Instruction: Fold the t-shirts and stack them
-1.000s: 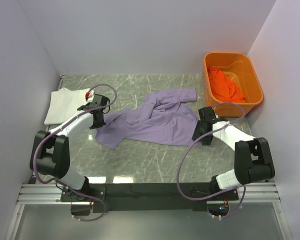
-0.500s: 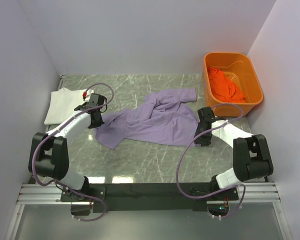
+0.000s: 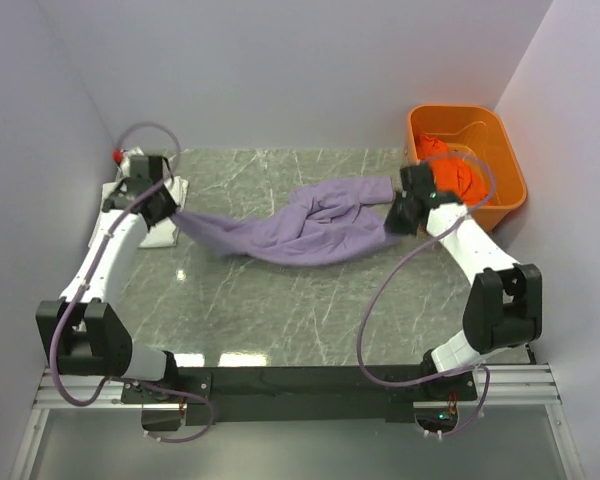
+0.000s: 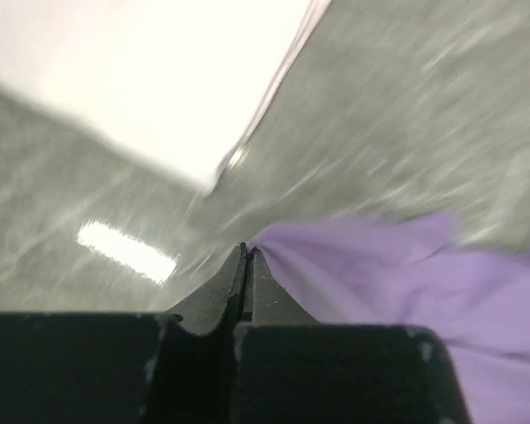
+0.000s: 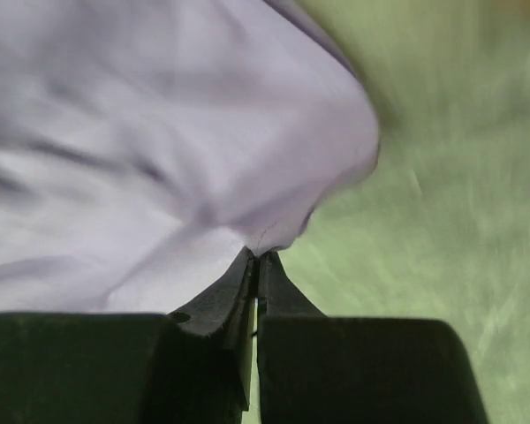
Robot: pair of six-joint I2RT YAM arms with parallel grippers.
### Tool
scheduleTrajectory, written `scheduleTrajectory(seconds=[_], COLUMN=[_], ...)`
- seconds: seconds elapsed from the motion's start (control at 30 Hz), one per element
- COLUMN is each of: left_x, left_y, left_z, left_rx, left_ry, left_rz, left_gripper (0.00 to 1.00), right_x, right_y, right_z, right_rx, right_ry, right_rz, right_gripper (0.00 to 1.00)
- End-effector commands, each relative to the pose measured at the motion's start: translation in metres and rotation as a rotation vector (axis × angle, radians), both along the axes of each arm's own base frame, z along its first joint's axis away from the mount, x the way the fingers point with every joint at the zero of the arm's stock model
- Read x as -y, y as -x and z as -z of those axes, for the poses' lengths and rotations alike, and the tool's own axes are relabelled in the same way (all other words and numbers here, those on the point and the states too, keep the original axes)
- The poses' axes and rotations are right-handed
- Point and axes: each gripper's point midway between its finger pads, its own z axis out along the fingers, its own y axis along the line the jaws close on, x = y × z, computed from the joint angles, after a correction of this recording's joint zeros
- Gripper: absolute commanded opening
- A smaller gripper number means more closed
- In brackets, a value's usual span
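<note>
The lavender t-shirt (image 3: 300, 225) hangs stretched between both grippers over the middle of the table. My left gripper (image 3: 167, 207) is shut on its left end; in the left wrist view the jaws (image 4: 247, 250) pinch the purple cloth (image 4: 397, 274). At the shirt's right end my right gripper (image 3: 404, 212) is also shut on an edge, seen up close (image 5: 258, 254) with lavender cloth (image 5: 159, 132) bunched at the tips. The folded white t-shirt (image 3: 176, 187) lies at the far left, mostly hidden under the left arm. The orange t-shirt (image 3: 455, 175) is crumpled in the tub.
The orange plastic tub (image 3: 460, 110) stands at the back right corner, right behind the right gripper. Walls close in the table on the left, back and right. Purple cables loop off both arms.
The right gripper closed on the lavender shirt's right edge. Both arms swung toward the back and apart, lifting the shirt and pulling it into a long band. The left arm now covers the white shirt.
</note>
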Motion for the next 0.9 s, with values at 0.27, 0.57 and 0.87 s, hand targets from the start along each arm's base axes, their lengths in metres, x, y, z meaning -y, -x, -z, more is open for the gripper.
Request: scheduleTrajectory(seconds=[0.27, 0.57, 0.87], left_x=[-0.017, -0.024, -0.026], left_y=[0.004, 0.146, 0.222], left_z=[-0.319, -0.448, -0.491], left_rx=[0.802, 1.272, 1.412], left_ry=[0.219, 0.133, 0.039], left_rz=[-0.035, -0.095, -0.113], left_gripper=[0.01, 0.01, 0.01], right_x=[0.014, 0.041, 0.044], right_y=[-0.057, 0.059, 0.119], right_z=[-0.356, -0.461, -0.476], right_rx=[0.93, 1.301, 1.407], right_ry=[-0.017, 0.111, 0.177], right_rz=[-0.041, -0.068, -0.131], right_gripper=[0.0, 0.0, 0.0])
